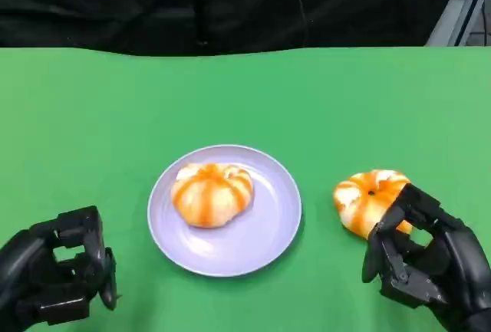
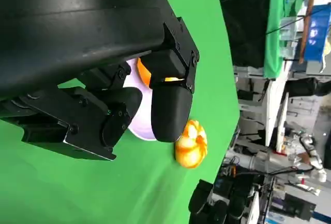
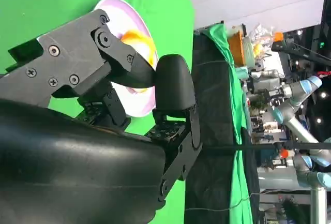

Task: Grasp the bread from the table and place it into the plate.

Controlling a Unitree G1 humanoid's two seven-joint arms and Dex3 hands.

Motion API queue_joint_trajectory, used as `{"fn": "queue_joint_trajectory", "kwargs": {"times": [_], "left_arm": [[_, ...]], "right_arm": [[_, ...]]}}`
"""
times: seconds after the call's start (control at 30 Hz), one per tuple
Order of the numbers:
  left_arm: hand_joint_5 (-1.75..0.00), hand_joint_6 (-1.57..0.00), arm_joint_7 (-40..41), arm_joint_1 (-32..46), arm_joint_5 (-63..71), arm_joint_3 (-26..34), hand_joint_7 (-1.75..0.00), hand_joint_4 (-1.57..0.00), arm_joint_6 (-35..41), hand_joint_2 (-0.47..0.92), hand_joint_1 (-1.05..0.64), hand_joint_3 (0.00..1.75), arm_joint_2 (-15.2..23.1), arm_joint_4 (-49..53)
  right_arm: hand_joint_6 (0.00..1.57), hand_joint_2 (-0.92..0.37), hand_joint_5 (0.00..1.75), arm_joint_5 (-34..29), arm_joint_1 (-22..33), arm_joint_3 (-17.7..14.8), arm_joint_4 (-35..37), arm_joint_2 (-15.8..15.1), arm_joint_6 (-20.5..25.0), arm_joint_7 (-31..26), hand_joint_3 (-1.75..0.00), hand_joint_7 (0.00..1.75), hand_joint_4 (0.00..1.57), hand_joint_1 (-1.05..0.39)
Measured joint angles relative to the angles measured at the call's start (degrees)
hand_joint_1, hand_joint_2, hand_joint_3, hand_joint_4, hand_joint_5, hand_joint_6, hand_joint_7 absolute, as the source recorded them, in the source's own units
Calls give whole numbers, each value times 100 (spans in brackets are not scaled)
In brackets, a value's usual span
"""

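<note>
green worktop [image 1: 100,110]: your right hand [image 1: 426,259], fingers nearly closed and empty, sits just behind loose bread [image 1: 367,198]; plate [image 1: 270,228] lies to its left.

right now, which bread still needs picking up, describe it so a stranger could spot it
On the green table, look to the right of the lilac plate. The loose bread lies on the bare cloth by the right hand; the other bread sits in the plate.
</note>
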Motion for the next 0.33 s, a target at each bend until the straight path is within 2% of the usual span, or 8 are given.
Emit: {"fn": "queue_joint_trajectory", "kwargs": {"times": [0.33], "left_arm": [[-175, -75, -55, -84, 0, -4, -175, -90, -60, 72, 12, 112, -44, 63]], "right_arm": [[61, -59, 175, -11, -5, 0, 25, 0, 0, 1, -113, 175, 84, -14]]}}
